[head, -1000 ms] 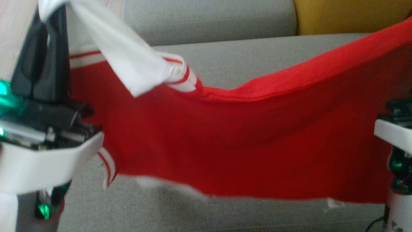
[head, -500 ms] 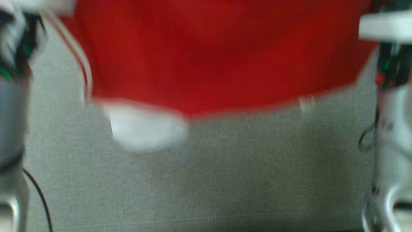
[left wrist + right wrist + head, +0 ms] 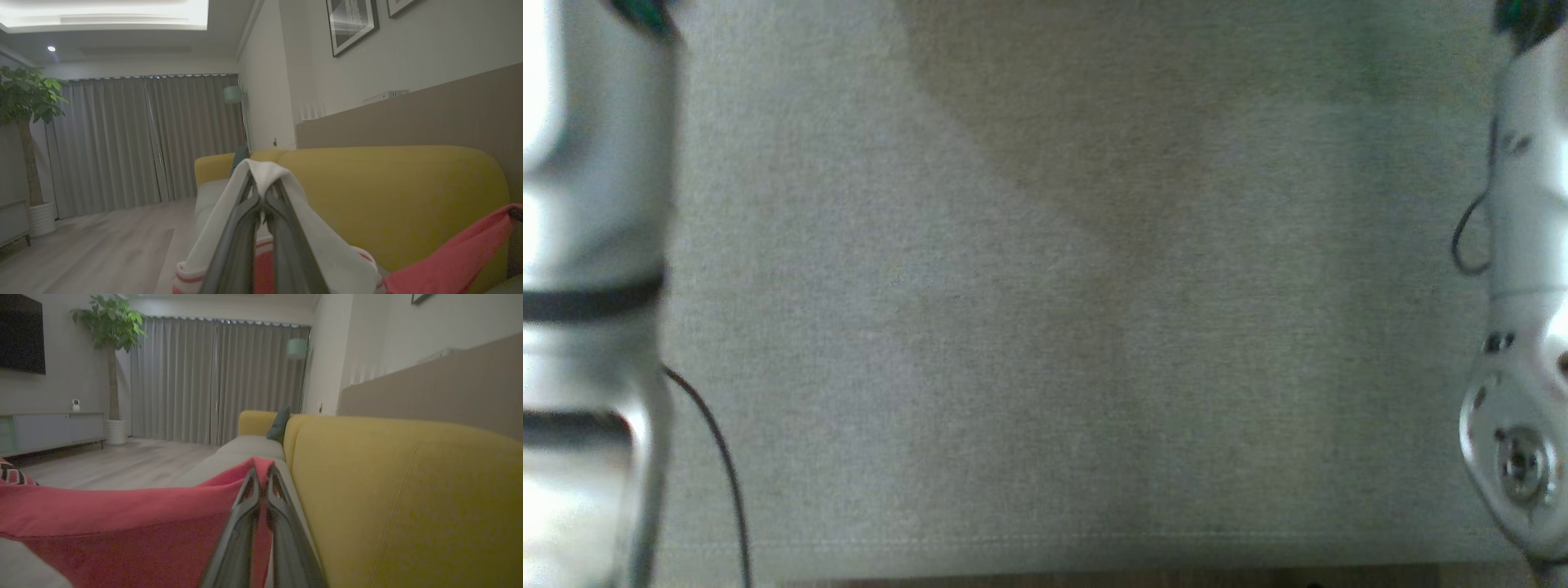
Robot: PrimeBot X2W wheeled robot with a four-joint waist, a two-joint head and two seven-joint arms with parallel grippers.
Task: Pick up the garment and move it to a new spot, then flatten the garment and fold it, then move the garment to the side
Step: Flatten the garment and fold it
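Closest in, the left claw [image 3: 264, 194] has its two dark fingers pressed together on the white sleeve end of the garment [image 3: 327, 249], and the cloth drapes over both tips. Over on the other side, the right claw [image 3: 261, 473] is clamped tight on a red edge, with the red body sagging away from it in a long swag towards the other arm. So the garment is up in the air, strung between the two claws, above the sofa seat [image 3: 1045, 327].

Now the change: a second ago the head camera was full of red cloth stretched across the frame. It has since tipped down, and what it looks at now is bare grey cushion, with the pale left forearm [image 3: 588, 204] and right forearm [image 3: 1527, 245] framing the edges. That is the camera dropping, not the cloth falling; both grips read as firm.

My call: the carry is well under way and the robot is eyeing its landing spot. Laying down, flattening and folding all lie ahead.

Beyond the claws runs the yellow backrest [image 3: 388, 490], and far off hang the grey curtains [image 3: 204, 375] beside a tall plant [image 3: 110, 318].
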